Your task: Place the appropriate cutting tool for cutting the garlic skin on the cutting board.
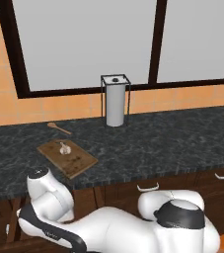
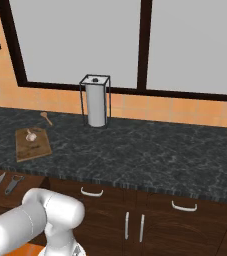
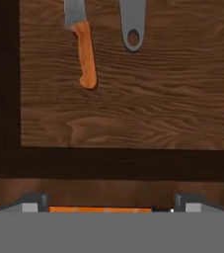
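Overhead in the hand view, we look down into an open drawer (image 3: 128, 113) with a warm brown wood-grain floor and darker walls. Two things lie at its far end: the knife (image 3: 83, 47), with a smooth orange handle and a grey steel blade running off the top edge, and to its right the grey metal peeler (image 3: 132, 27), of which we see the flat handle with a hanging hole. They lie side by side, apart, not touching. The tool (image 3: 108, 201) hangs above the drawer's near edge with its two dark tips wide apart and nothing between them, well short of the knife.

From the base cameras we see the bench (image 1: 158, 143), a long dark marbled stone top over brown cabinet fronts with pale curved handles, backed by orange tiles and a large dark-framed window. On its left part lies the cutting board (image 1: 68, 157), flat, rectangular, brown with darker marks, and the pale garlic (image 1: 63, 147) sits on the board's far end. A small wooden spoon (image 1: 58, 128) lies just beyond the board. Further right stands a white paper roll in a thin wire holder (image 1: 115, 100). In the right base view the knife and peeler show in the drawer below the bench's left end.
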